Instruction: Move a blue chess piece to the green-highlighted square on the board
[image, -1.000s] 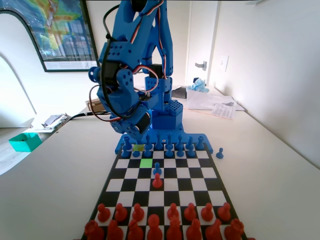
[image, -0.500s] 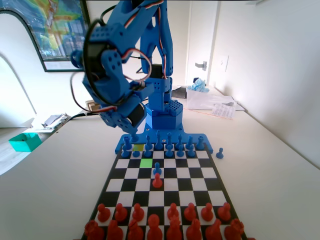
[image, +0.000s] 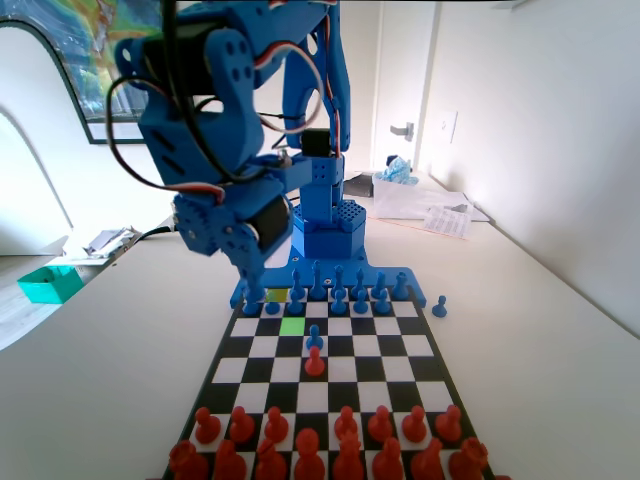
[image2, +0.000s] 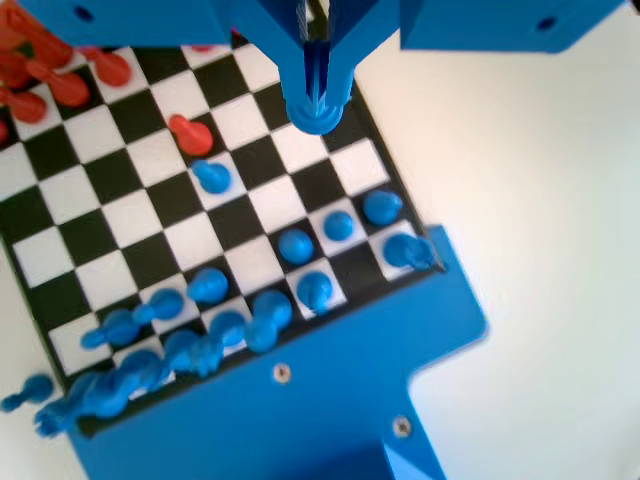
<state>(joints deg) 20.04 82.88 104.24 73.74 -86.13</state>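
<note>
— Where has the blue arm got to?

— Its jaws (image2: 315, 105) hang above the flat black-and-white checkered board (image: 232, 348), over the side nearest the bare bench. From the wrist camera they look pressed together at the tips with nothing between them.

— And the bright green square (image: 292, 326)?

— Just in front of the blue rows, with no piece on it. Behind it and one column to the left, towards the arm, there's a duller yellow-green square (image: 278, 295) among the pieces, which I take to be where the pawn came from or should come from. One small blue pawn with a round head (image: 314, 337) stands just beside the green square, diagonally forward, with a red pawn (image: 314, 362) touching or nearly touching it in front.

— What worries you?

— The back rows of blue pieces (image: 338, 292) are crowded. If the jaws drop in there without opening wide and square, I'd expect a fingertip to clip a neighbour and topple it. Picking the lone pawn by the green square risks nudging the red one. A smooth round head could also slip from a shallow pinch.
</note>
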